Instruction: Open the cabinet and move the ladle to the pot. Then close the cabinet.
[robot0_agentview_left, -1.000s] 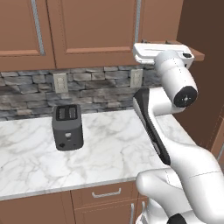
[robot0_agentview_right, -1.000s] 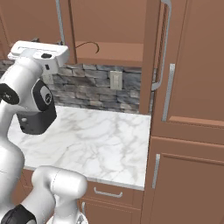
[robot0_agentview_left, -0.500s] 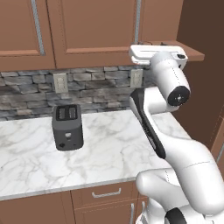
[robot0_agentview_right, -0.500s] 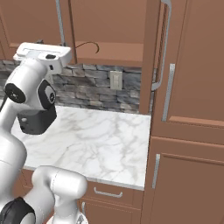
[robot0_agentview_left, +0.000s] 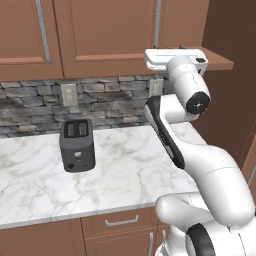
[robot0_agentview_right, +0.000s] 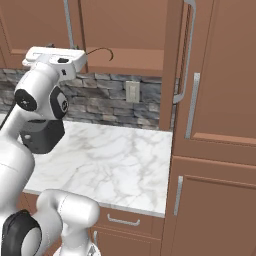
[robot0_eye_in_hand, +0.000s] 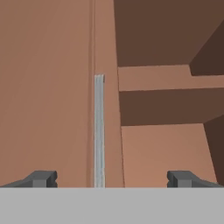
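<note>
The cabinet (robot0_agentview_left: 105, 35) hangs above the counter, and its right door (robot0_agentview_right: 171, 60) stands swung out, edge-on, with its silver bar handle (robot0_agentview_right: 186, 50) showing. My white hand (robot0_agentview_left: 175, 57) (robot0_agentview_right: 52, 55) is level with the cabinet's bottom edge. In the hand view my gripper (robot0_eye_in_hand: 112, 179) is open and holds nothing. It faces a closed door's handle (robot0_eye_in_hand: 99, 131) on the left and bare inner shelves (robot0_eye_in_hand: 162, 78) on the right. A thin dark curved line (robot0_agentview_right: 100, 50) rises over the cabinet floor; I cannot tell whether it belongs to the ladle. The pot is out of view.
A black toaster (robot0_agentview_left: 77, 145) (robot0_agentview_right: 45, 137) stands on the marble counter (robot0_agentview_left: 125, 165) (robot0_agentview_right: 115, 160) below my arm. A stone backsplash with outlets (robot0_agentview_left: 67, 92) (robot0_agentview_right: 132, 91) runs behind it. A tall cabinet (robot0_agentview_right: 225, 100) walls off the right side, and drawers (robot0_agentview_left: 120, 220) sit under the counter.
The hand has shifted slightly along the cabinet's lower edge, leftward in the left base view, and the forearm has swung with it. The jaws stay open.
</note>
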